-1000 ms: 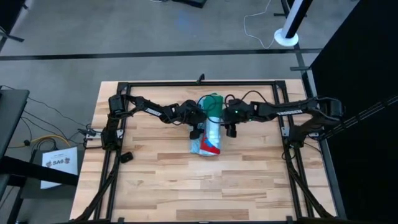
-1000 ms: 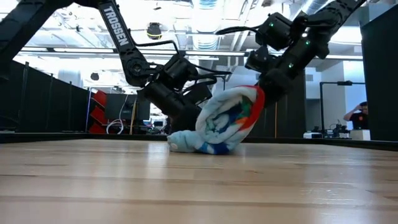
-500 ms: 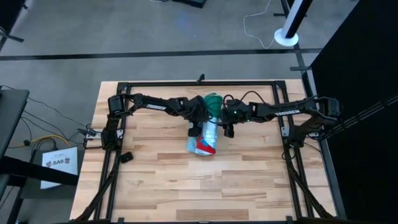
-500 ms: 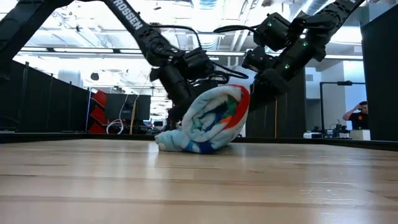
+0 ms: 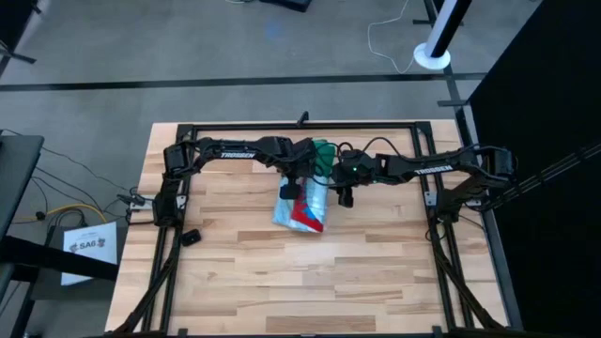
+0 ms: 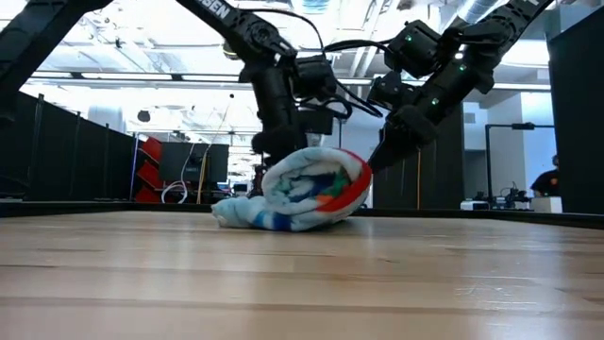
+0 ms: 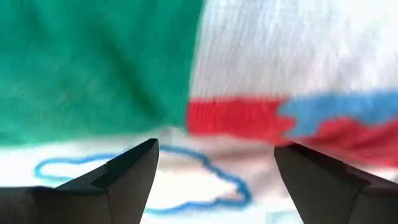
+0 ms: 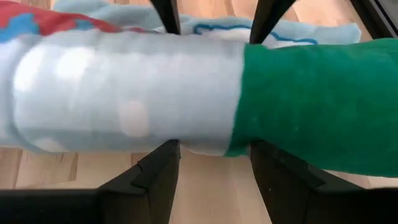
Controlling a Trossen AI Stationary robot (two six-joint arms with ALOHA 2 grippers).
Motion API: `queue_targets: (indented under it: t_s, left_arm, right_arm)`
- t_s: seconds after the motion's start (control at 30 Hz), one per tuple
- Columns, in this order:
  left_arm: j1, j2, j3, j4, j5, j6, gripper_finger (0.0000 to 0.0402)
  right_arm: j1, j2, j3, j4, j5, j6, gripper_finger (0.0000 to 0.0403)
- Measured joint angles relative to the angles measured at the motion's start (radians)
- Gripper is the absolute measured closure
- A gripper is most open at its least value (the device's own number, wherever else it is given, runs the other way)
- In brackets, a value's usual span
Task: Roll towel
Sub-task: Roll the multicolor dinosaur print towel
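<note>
Item: soft beach towel (image 5: 305, 202), green with light-blue, white and red print, rolled into a bundle near the wooden table's (image 5: 235, 282) far edge, centre. My left gripper (image 5: 293, 180) spread wide, tips at the roll. My right gripper (image 5: 344, 191) likewise parted, against its opposite flank.

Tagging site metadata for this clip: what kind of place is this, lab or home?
Most likely a robotics lab or workshop, not a home: exposed ceiling ducts and strip lights, black partition panels, and a butcher-block table ringed by a black rig frame.
</note>
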Motion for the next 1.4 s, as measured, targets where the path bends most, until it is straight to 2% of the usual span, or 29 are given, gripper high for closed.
queue_targets:
  t_s: [0.5,0.63,0.8,0.97,1.07,1.27,1.33,1.4]
  left_arm:
    - [-0.031,-0.040,0.147,-0.136,-0.049,0.020,0.0095]
    - [-0.031,-0.054,0.149,-0.055,0.011,0.053,0.0095]
    - [-0.021,-0.054,0.025,0.106,0.030,0.131,0.0095]
    - [-0.006,-0.054,-0.126,0.279,0.071,0.145,0.0095]
    - [0.003,-0.059,-0.239,0.447,0.088,0.121,0.0095]
    - [0.029,-0.062,-0.427,0.720,0.114,0.011,0.0095]
    - [0.030,-0.059,-0.484,0.851,0.140,-0.038,0.0095]
    - [0.031,-0.056,-0.531,0.969,0.167,-0.088,0.0095]
  right_arm:
    - [0.000,0.000,-0.063,0.062,0.000,0.055,0.0218]
    - [-0.002,0.000,-0.063,0.068,0.000,0.055,0.0218]
    - [-0.002,0.000,-0.063,0.062,0.000,0.065,0.0218]
    - [-0.002,0.000,-0.063,0.059,0.000,0.068,0.0218]
    - [-0.002,-0.017,-0.064,0.023,0.000,0.071,0.0218]
    - [0.000,-0.076,-0.068,-0.191,0.000,0.128,0.0218]
    - [0.010,-0.068,-0.100,-0.160,0.000,0.126,0.0218]
    - [0.018,-0.040,-0.152,-0.053,0.000,0.101,0.0218]
